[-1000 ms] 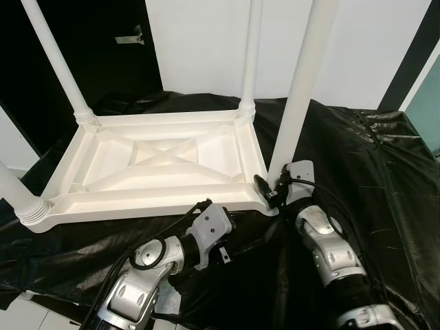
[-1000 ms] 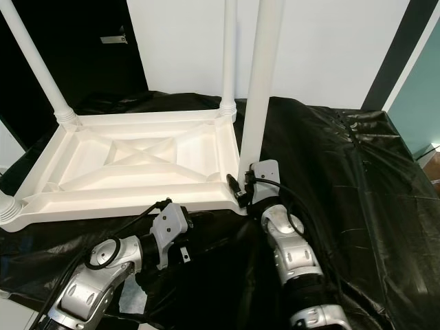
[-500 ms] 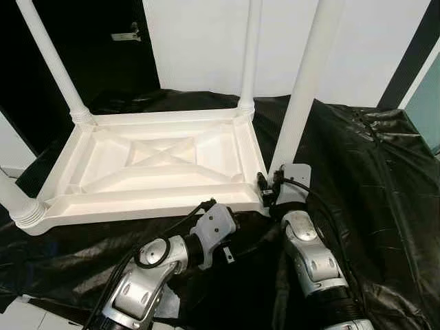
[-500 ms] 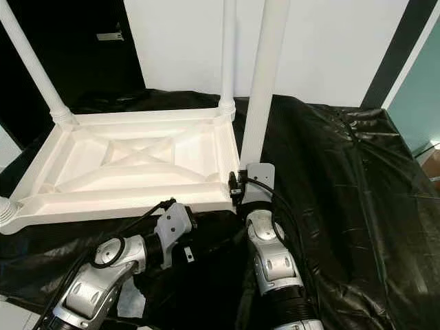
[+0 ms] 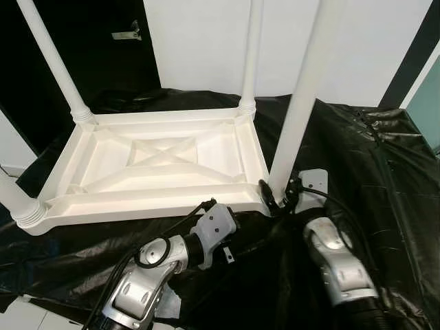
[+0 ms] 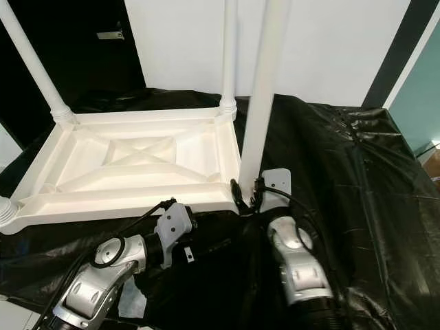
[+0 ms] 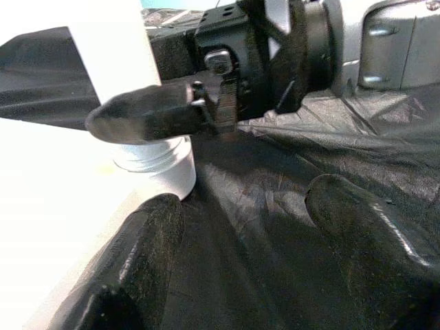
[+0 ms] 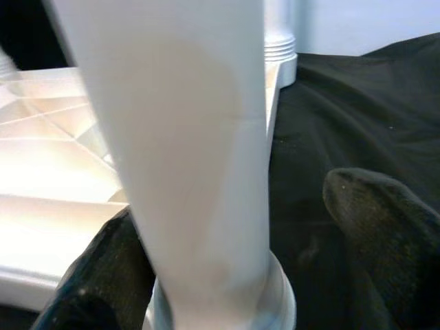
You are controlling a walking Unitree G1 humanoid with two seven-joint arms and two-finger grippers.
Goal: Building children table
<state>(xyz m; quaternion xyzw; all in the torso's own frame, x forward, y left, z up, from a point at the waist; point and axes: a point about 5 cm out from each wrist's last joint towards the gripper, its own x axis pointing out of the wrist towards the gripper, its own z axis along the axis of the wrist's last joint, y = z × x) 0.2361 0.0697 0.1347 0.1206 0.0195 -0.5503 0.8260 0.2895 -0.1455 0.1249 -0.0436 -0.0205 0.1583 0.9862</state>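
My table is plain white all over, its underside ribbed with a crossed X pattern, and its legs are the same white. The sheet under it is glossy black with grey wrinkle highlights. My arms are silver with black cables, my fingers matte black. The far wall is white, the door on the far left black, with a teal panel at far right

One upturned white table, four white legs: far left, far right, near right, near left, one black sheet, two silver arms
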